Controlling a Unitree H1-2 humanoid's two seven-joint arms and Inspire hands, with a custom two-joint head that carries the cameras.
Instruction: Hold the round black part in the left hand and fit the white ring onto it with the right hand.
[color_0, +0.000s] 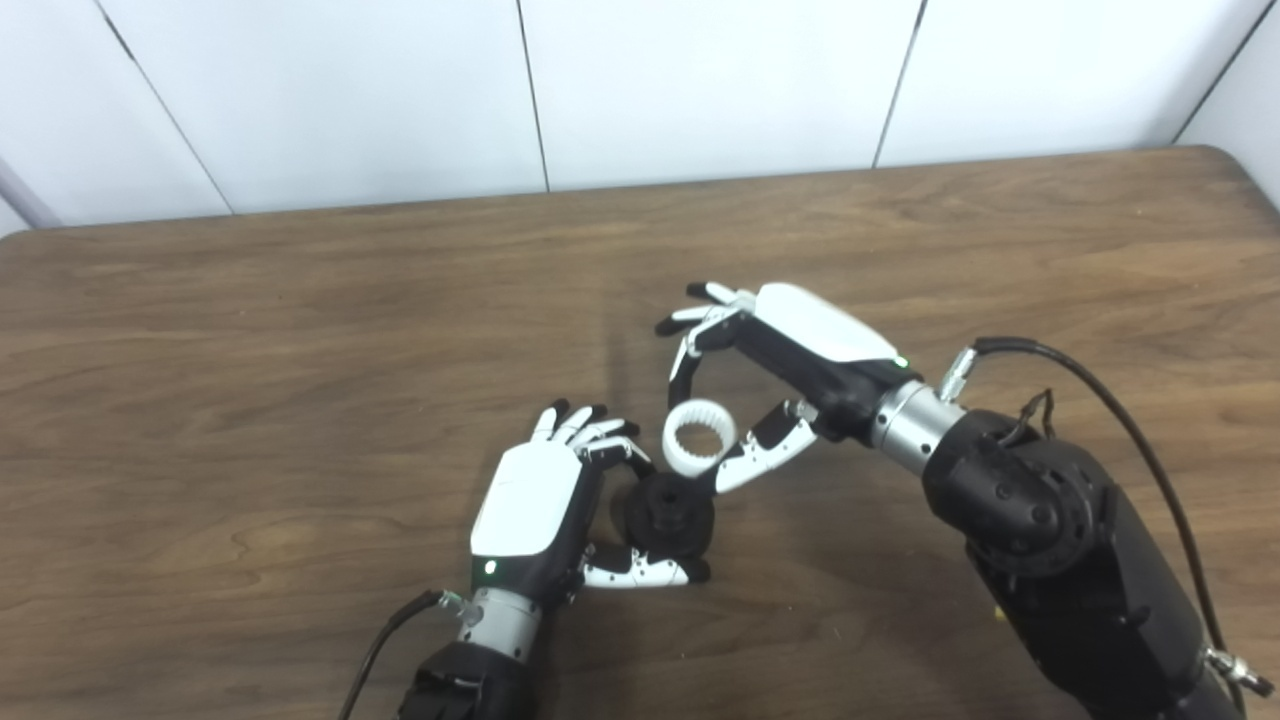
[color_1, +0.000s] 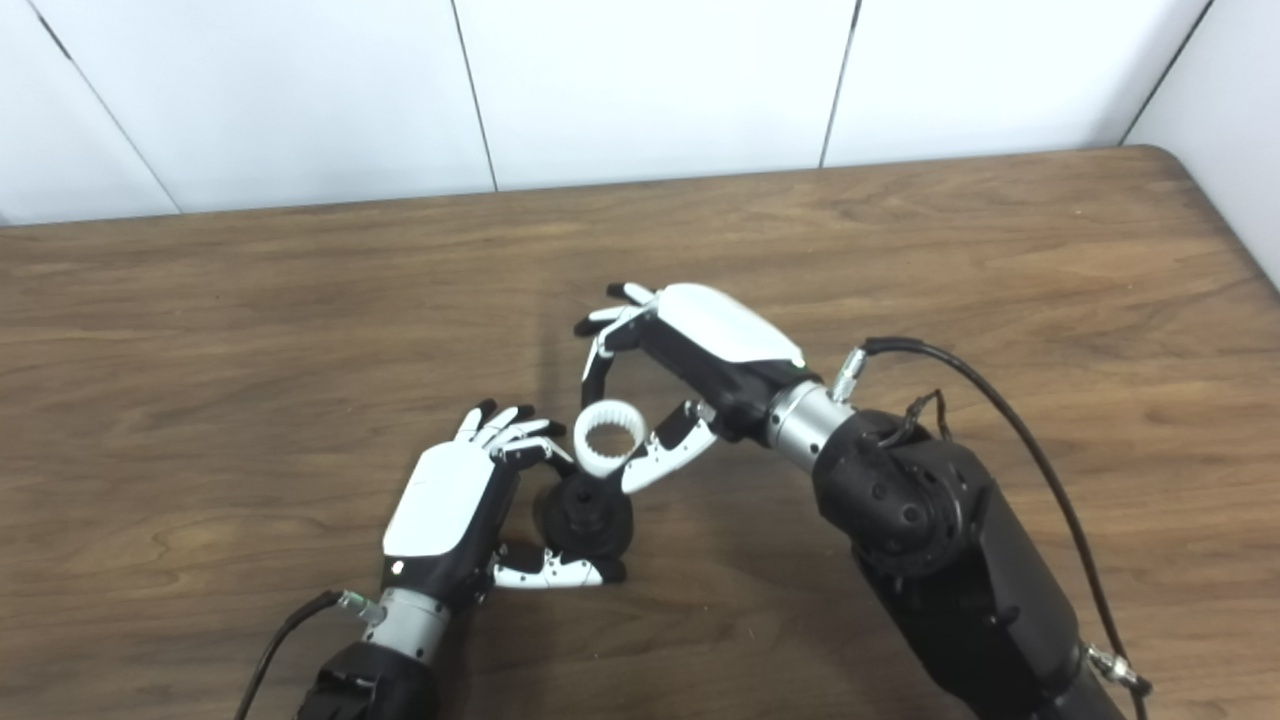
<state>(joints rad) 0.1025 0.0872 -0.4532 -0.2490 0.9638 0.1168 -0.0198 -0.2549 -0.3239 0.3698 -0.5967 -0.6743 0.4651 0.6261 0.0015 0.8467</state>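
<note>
1. The left robot hand (color_0: 545, 510) is closed around the round black part (color_0: 670, 515), just above the tabletop (color_0: 250, 400).
2. The right robot hand (color_0: 775, 375) pinches the white ring (color_0: 699, 437), which is above and just behind the black part, not yet seated.

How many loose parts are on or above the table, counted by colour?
Black: 1, the round black part in the left hand.
White: 1, the white ring in the right hand.
Total: 2
</note>
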